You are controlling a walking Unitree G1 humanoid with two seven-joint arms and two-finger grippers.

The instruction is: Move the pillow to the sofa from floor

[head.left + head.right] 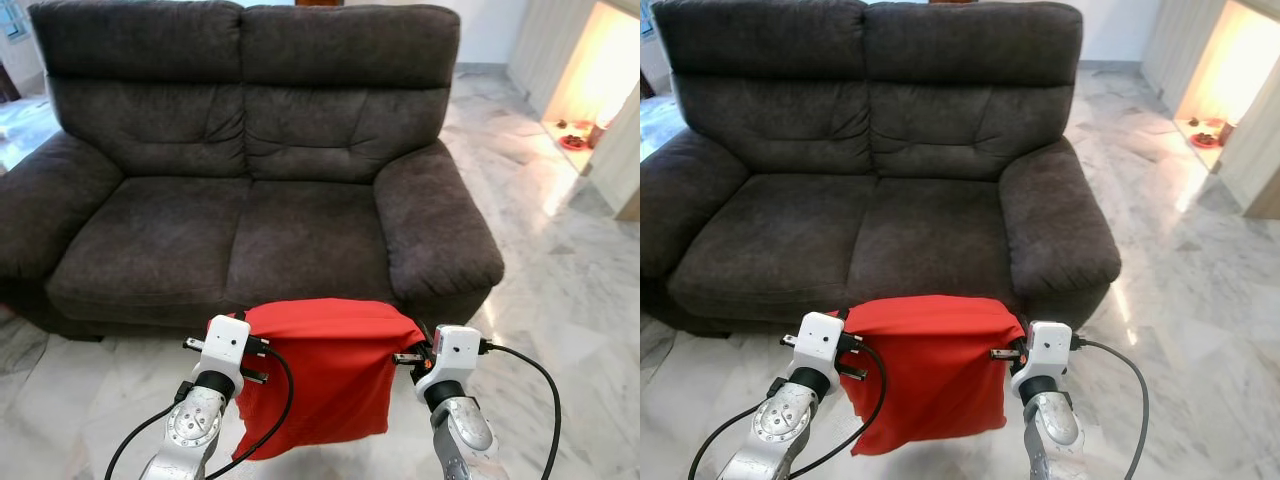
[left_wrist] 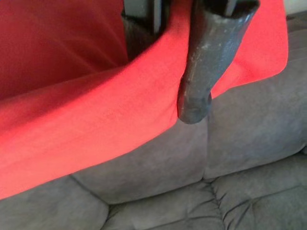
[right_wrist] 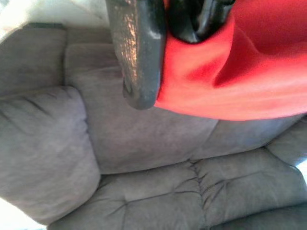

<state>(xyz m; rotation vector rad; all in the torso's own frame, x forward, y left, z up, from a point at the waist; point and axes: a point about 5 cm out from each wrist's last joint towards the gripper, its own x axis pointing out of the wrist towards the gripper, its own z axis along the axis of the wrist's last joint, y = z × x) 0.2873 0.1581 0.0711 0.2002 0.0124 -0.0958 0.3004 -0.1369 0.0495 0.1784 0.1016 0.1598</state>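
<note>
Grippers, left and right, clamp the red pillow between them, sofa ahead; carrying it level should clear the seat edge.

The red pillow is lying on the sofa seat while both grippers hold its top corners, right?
Not quite. The red pillow hangs in the air in front of the sofa, above the floor, as the left eye view shows. The left gripper and right gripper do hold its top corners.
</note>
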